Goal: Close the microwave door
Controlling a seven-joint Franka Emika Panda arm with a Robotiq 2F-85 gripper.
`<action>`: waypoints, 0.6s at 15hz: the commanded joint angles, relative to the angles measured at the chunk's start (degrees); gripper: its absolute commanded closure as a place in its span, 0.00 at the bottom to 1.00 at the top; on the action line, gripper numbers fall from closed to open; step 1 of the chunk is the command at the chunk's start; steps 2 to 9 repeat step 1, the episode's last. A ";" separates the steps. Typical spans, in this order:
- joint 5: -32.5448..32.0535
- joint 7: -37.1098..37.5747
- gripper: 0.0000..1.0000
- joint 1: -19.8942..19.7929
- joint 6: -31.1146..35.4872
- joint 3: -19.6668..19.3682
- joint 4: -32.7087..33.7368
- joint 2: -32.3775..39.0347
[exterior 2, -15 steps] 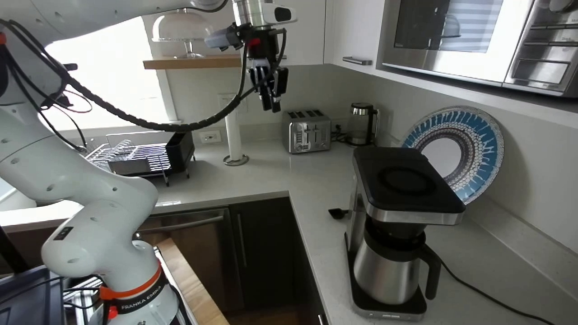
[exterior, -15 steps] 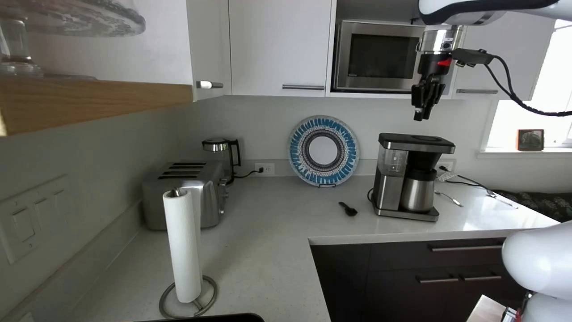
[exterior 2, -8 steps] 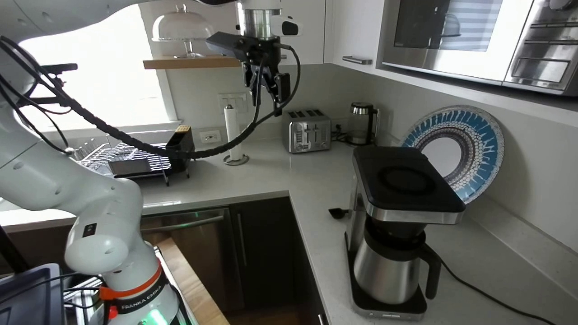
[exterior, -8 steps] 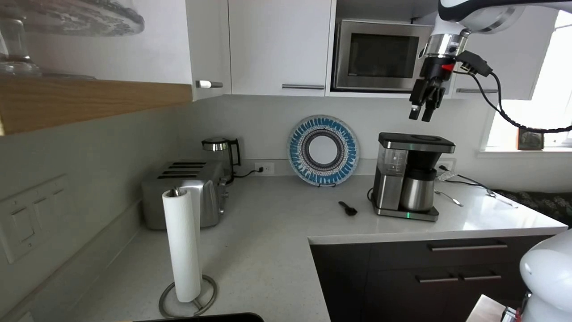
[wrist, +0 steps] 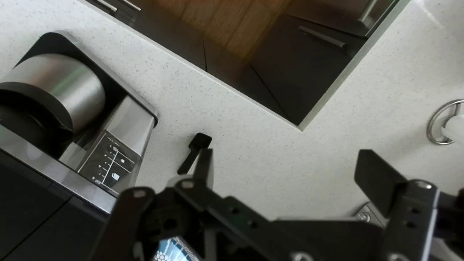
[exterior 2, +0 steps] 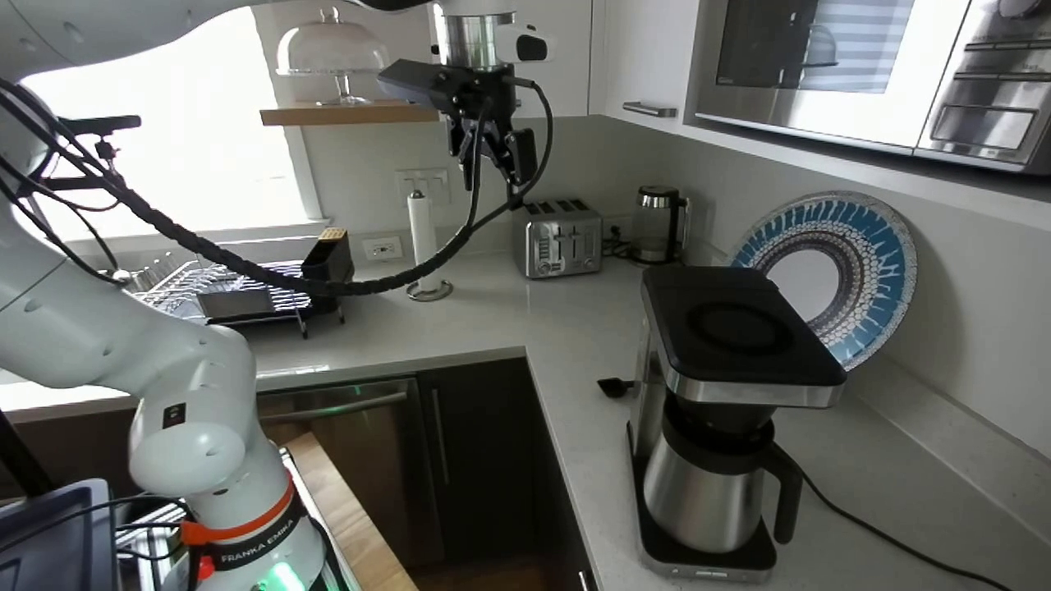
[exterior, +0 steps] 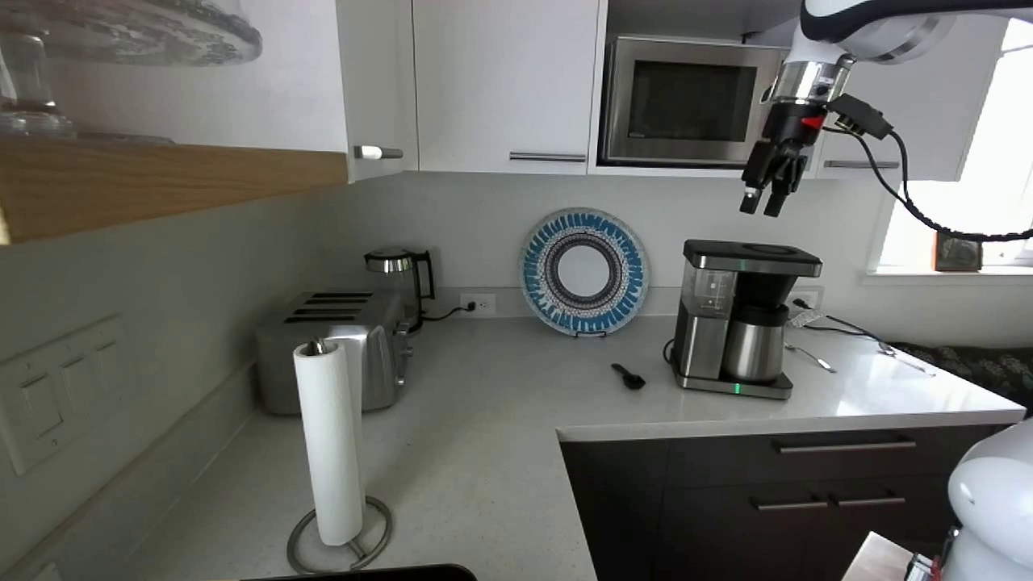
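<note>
Honestly, with the end effector (exterior: 762,202) spread wide and gripping nothing, swinging low toward that seemingly closed microwave door (exterior: 690,101) could clip the coffee maker (exterior: 736,315).

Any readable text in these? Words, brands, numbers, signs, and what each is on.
"FRANKA EMIKA": robot base, in an exterior view.
Too small: scale on the coffee maker, wrist view.
Too small: mark on the microwave door, both exterior views.
Nothing else legible.
</note>
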 commanded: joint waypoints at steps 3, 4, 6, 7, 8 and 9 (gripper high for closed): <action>-1.32 1.36 0.00 3.40 0.00 -2.19 0.14 -0.15; -1.32 1.36 0.00 3.40 0.00 -2.19 0.14 -0.15; -1.32 1.36 0.00 3.40 0.00 -2.19 0.14 -0.15; -1.32 1.36 0.00 3.40 0.00 -2.19 0.14 -0.15; -1.32 1.36 0.00 3.40 0.00 -2.19 0.14 -0.15; -1.32 1.36 0.00 3.40 0.00 -2.19 0.14 -0.15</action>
